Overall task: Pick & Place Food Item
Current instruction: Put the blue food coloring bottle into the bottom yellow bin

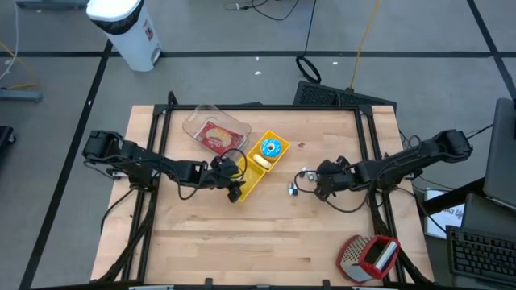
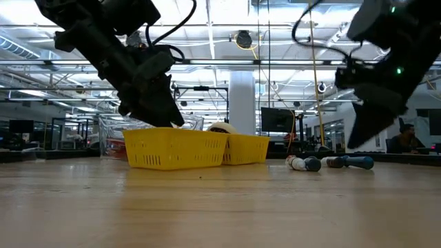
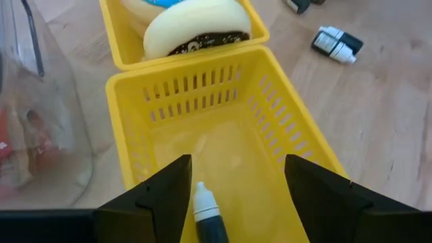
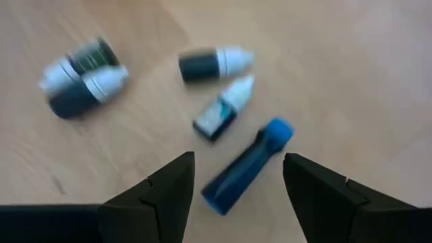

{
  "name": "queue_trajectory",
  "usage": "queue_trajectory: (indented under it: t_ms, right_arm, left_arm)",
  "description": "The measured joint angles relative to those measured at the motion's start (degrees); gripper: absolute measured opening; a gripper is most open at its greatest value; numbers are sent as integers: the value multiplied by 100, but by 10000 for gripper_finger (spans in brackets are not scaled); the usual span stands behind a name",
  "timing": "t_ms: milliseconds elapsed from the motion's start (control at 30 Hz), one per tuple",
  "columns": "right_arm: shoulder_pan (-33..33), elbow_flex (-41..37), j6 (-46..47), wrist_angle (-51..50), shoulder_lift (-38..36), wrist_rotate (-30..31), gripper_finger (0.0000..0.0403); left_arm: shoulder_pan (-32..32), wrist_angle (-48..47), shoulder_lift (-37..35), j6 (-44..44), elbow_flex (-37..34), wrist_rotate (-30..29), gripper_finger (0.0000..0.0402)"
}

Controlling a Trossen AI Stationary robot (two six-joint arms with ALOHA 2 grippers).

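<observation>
I saw a small dark bottle with a white cap (image 3: 208, 217) lying on the floor of the near compartment of the yellow basket (image 3: 223, 128), right between the spread fingers (image 3: 158, 196) of my left gripper (image 3: 236, 192), which gripped nothing. The far compartment held a pale round food item (image 3: 196, 27). From overhead, the basket (image 1: 262, 161) sat near the middle of the desk (image 1: 242, 234), with a clear tray (image 1: 216, 130) of red food just beside it at ten o'clock. At three o'clock from the basket, my right gripper (image 4: 236, 185) hung over loose bottles on the desk: a blue tube (image 4: 246, 165), a small dropper (image 4: 223, 111) and capped dark bottles (image 4: 81, 77). Its fingers (image 4: 158, 196) stood apart, empty. A red and grey object (image 1: 368, 258) lay at the desk's five o'clock corner.
</observation>
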Motion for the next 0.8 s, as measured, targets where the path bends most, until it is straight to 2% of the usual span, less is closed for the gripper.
queue_trajectory:
  t_ms: [167, 433, 567, 800]
  right_arm:
    - [-201, -337, 176, 187, 258, -450, 204]
    - [-342, -399, -224, 351, 383, -463, 183]
    - [-342, -403, -475, 402, 389, -461, 145]
    - [-389, -406, -983, 500, 394, -440, 42]
  left_arm:
    - [0, 77, 0, 24, 2, 4, 238]
    - [0, 166, 0, 196, 4, 11, 241]
    - [0, 166, 0, 193, 4, 6, 241]
    - [0, 182, 0, 166, 4, -4, 241]
